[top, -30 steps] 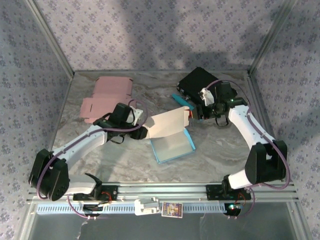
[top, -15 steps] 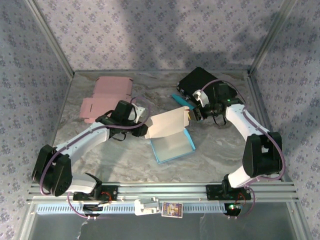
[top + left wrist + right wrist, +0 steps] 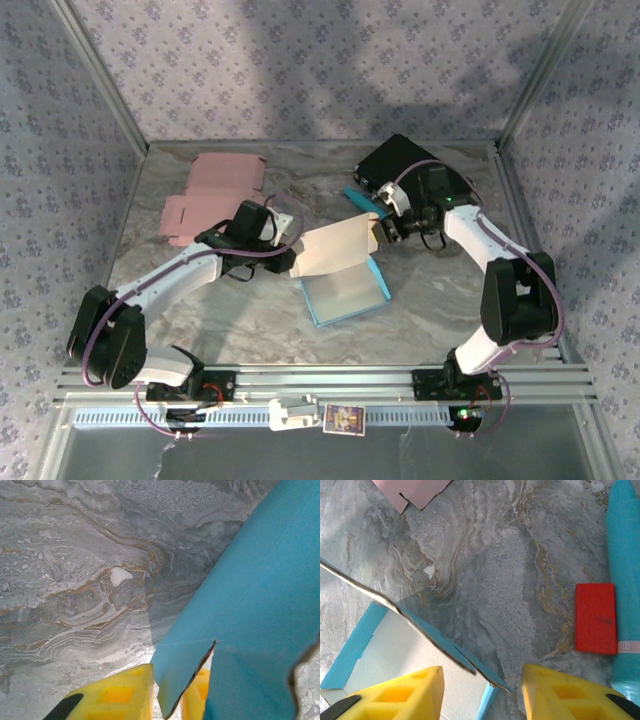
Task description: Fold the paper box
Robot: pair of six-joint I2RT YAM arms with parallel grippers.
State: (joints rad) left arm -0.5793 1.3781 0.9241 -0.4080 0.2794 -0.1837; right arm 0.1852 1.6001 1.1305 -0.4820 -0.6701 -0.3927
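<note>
**Left claw (image 3: 167, 682) narrows on the box (image 3: 345, 292) flap (image 3: 335, 245)**

Over the last second the left claw has drawn in around the flap's blue edge. Whether it truly pinches the card I cannot tell. The right claw (image 3: 482, 680) has crept a little left. It stands open, the flap's other edge between its fingers, and grips nothing. The box lies mid-table (image 3: 450, 300) between both claws, base flat, flap raised.

Blue paper box (image 3: 345, 288) — half-folded, white flap upright — mid-table.
</note>
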